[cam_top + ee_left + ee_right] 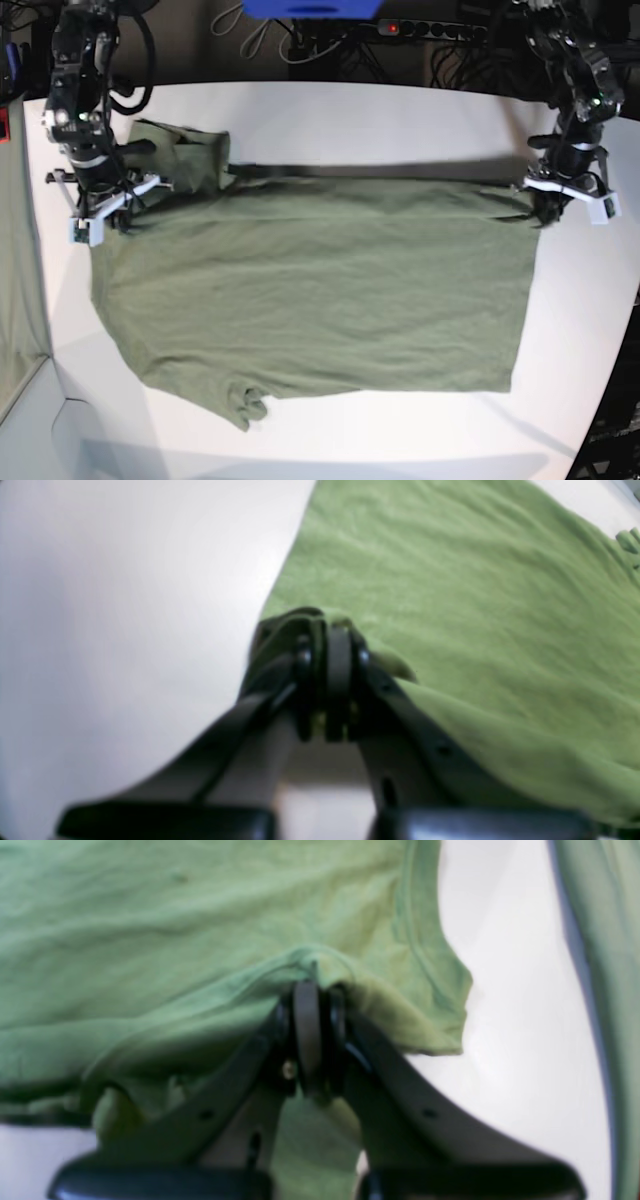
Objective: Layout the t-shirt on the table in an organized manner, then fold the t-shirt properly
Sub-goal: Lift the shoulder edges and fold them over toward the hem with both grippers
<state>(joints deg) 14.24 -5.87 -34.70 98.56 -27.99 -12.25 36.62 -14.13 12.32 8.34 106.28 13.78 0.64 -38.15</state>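
The olive-green t-shirt (310,300) lies spread sideways across the white table (350,110), one sleeve (185,150) at the far left and the other (245,400) at the near edge. Its far edge is raised a little and casts a dark shadow behind. My left gripper (545,208), on the base view's right, is shut on the shirt's far right corner (300,617). My right gripper (118,205), on the left, is shut on a fold of fabric by the sleeve (320,960). In both wrist views the jaws stand closed with cloth bunched at the tips.
A green cloth strip (15,280) hangs past the table's left edge and shows in the right wrist view (605,990). Cables, a power strip (430,30) and a blue object (310,8) sit behind the table. The table's edge curves at the lower left (65,400).
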